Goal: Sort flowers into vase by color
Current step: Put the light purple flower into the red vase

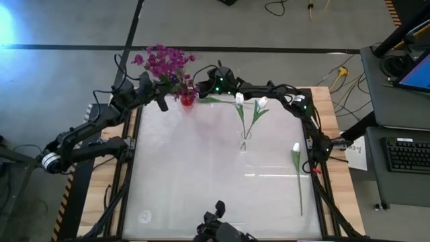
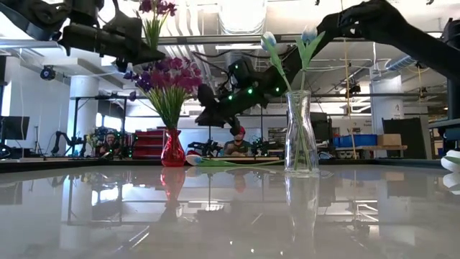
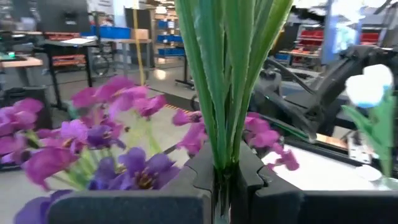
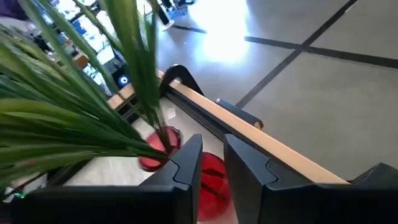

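Glossy white bench (image 1: 201, 181) under me, my left jaws (image 3: 227, 186) clamp a purple flower stem (image 3: 224, 93) above the red vase (image 1: 187, 99), next lowering it in, while my right jaws (image 4: 211, 177), narrowly parted, hold nothing beside that vase.

This is a robotics lab or workshop. The white counter (image 1: 215, 175) sits on a wooden bench over a bare concrete floor (image 1: 269, 27) marked with dark tape lines, loose cables trailing across it. Beside it stands a desk with a keyboard (image 1: 408, 154). Beyond, the low view shows red tool chests (image 2: 147, 142), blue storage bins (image 2: 356, 140), other benches, and people seated (working, apparently) under overhead ducting.
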Robot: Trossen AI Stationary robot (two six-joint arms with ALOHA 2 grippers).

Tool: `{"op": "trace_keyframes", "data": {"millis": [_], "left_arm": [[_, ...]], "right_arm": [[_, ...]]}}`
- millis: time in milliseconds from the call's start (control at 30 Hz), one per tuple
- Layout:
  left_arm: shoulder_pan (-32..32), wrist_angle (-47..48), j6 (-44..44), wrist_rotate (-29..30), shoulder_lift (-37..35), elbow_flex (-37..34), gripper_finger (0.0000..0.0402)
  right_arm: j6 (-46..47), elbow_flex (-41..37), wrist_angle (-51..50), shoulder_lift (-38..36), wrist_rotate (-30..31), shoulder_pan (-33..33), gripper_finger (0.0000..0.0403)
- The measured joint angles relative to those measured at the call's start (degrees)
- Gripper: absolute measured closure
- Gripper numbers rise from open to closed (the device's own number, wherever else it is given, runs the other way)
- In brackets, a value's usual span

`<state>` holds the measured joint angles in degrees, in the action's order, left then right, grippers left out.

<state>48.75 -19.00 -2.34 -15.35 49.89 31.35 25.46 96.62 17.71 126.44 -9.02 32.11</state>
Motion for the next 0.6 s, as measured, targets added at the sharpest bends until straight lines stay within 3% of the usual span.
{"op": "trace_keyframes", "data": {"millis": [433,600], "left_arm": [[0.0,-0.3,0.2,1.5,1.1,0.0,0.0401],[0.0,-0.3,0.1,1.5,1.1,0.0,0.0401]], "right_arm": [[0.7,8.3,-0.2,7.8,-0.2,-1.8,0.036],[0.5,13.5,-5.3,9.7,-0.2,-1.9,0.036]]}}
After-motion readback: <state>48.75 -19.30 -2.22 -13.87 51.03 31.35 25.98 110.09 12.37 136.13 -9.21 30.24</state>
